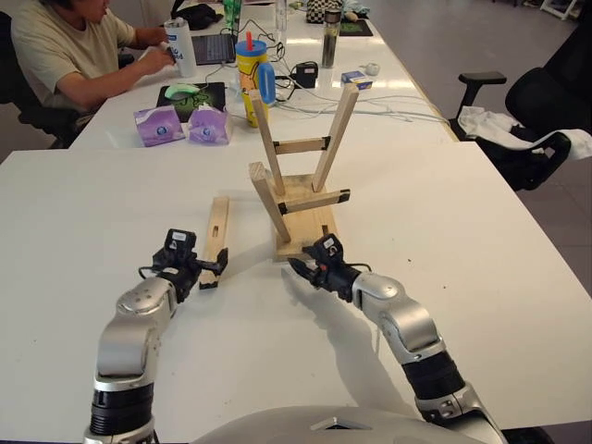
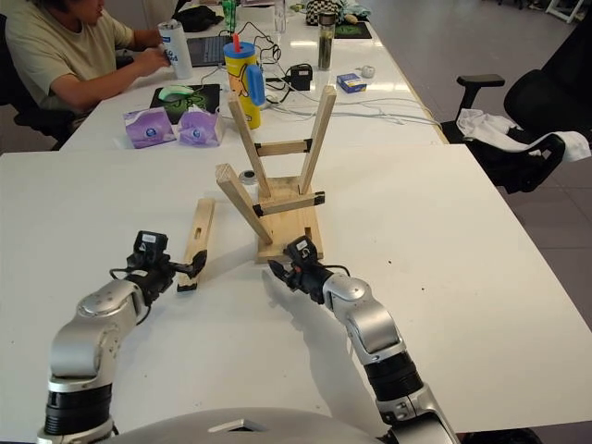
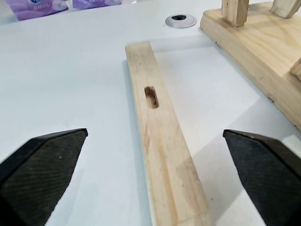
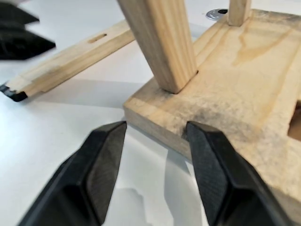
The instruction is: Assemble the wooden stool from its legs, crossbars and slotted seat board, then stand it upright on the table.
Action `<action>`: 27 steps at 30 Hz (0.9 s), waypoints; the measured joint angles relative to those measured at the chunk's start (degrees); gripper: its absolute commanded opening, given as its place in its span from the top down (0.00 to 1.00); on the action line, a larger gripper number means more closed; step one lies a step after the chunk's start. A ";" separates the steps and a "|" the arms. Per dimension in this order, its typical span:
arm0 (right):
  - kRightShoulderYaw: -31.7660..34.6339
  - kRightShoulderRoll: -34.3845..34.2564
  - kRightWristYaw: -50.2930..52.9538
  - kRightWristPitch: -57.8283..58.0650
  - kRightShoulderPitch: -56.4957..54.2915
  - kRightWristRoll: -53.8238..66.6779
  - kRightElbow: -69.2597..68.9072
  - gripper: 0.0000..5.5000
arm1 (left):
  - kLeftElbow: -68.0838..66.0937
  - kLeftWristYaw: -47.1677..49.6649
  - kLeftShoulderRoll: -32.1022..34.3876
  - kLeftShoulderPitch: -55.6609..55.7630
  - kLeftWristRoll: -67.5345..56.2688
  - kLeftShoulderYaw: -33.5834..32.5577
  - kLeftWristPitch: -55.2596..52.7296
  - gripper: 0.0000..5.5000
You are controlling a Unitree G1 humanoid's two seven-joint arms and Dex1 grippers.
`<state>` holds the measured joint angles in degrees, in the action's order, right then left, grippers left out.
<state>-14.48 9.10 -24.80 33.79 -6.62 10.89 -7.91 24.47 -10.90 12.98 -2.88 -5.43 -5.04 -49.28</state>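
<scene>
The stool (image 1: 301, 176) lies seat-down in the middle of the white table (image 1: 481, 240), with three legs sticking up and crossbars between them. Its slotted seat board (image 4: 244, 84) rests flat. A loose wooden leg (image 1: 215, 239) with a slot lies flat to the left of it. My left gripper (image 1: 205, 270) is open at the leg's near end, one finger (image 3: 42, 165) on each side of the leg (image 3: 162, 141). My right gripper (image 1: 302, 266) is open at the seat board's near corner, with its fingertips (image 4: 101, 160) just short of the board's edge.
A second table behind carries a yellow cup (image 1: 251, 79), purple tissue packs (image 1: 159, 125), a laptop, bottles and cables. A person sits at its left. A black office chair (image 1: 541, 102) stands at the right. A round cable grommet (image 3: 180, 20) lies by the seat board.
</scene>
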 measured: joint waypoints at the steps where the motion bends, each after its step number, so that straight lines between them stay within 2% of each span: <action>1: 1.03 0.09 -0.44 -0.24 0.24 1.27 -1.02 0.57 | -0.31 0.98 -1.00 -0.24 -0.01 -0.05 0.02 0.02; 4: 4.63 1.45 -2.98 -1.94 -0.30 4.14 -5.00 0.57 | -1.59 2.93 -4.02 -1.70 -0.22 0.03 0.37 0.11; 7: 8.60 3.81 -4.74 -1.66 -1.22 6.81 -5.82 0.57 | -3.26 3.68 -4.29 -1.85 -0.16 -0.13 1.69 0.21; 11: 11.65 7.98 -6.64 -1.42 -3.80 7.61 -0.79 0.57 | -4.99 4.21 -4.44 -1.90 -0.11 -0.07 3.50 0.32; 18: 10.10 10.72 -10.98 -7.47 -6.24 3.89 14.57 0.57 | -6.87 4.87 -5.82 0.48 -1.65 -2.01 5.69 0.49; 27: 6.70 12.07 -17.42 -11.66 -8.09 3.01 18.96 0.57 | -12.64 4.92 -4.03 9.35 -3.71 -7.23 9.79 0.76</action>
<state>-7.78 21.17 -42.22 22.12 -14.71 13.90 11.05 11.83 -5.98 8.95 6.47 -9.13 -12.26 -39.50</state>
